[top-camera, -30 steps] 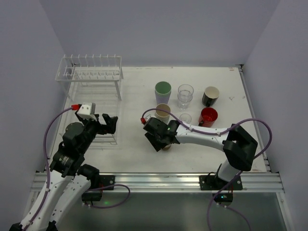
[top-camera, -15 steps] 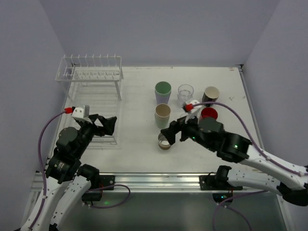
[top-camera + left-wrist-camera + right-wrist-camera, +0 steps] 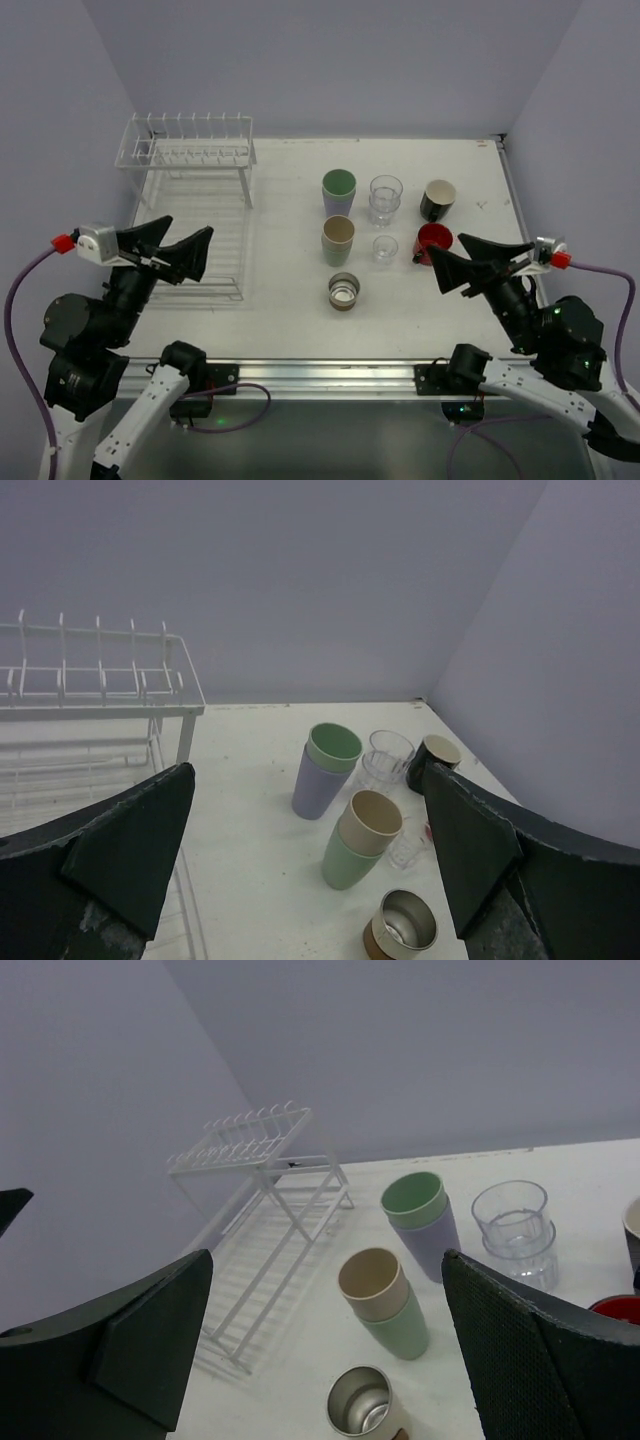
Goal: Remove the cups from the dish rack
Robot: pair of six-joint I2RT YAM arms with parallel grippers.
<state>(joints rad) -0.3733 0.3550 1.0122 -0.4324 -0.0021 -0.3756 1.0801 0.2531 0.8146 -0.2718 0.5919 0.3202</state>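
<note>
Cups (image 3: pixel 339 187) grouped on table (image 3: pixel 290 200), right of rack (image 3: pixel 190 160).
Left gripper (image 3: pixel 190 226) and right gripper (image 3: pixel 446 246) hang raised, jaws wide apart, holding nothing.

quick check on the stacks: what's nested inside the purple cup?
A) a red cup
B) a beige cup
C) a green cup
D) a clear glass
C: the green cup sits nested in the purple cup, with its rim and upper wall showing above the purple rim.
</note>
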